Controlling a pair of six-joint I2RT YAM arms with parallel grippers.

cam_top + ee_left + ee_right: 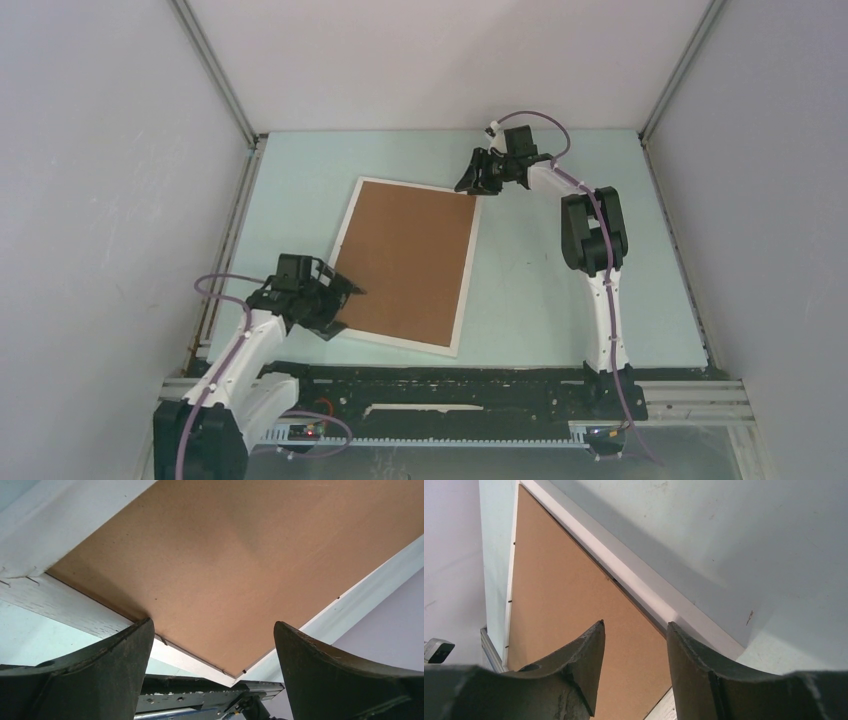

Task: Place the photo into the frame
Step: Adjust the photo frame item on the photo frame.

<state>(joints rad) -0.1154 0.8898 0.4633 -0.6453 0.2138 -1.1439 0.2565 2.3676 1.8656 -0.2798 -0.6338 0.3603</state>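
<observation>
Two pincers were at work, one at each of two opposite corners of the frame [65, 600]. It lay back-up on the counter [560, 300], about the middle, turned a little askew to the counter's edges. The brown backing board [408, 260] sat inside its white rim and covered the whole opening.

My left pincer [345, 308] hovered at the frame's near left corner with its fingers spread wide. Nothing was between them. My right pincer [478, 180] hung over the far right corner, roughly half spread. In its own view the white rim and the board showed through the gap. I gripped nothing that I could see there.

The photo was not visible in any view. It may have lain under the board, or somewhere out of sight, and I could not tell which.

I judged the step in hand to be the work on the back of the frame, either seating the board or getting ready to lift it. If the photo was under the board, the next move called for a light press at the corners so the board sat flush within the rim. If not, it called for a narrow pinch on the board's edge, and the thin gap along the rim left little room for a fingertip.
</observation>
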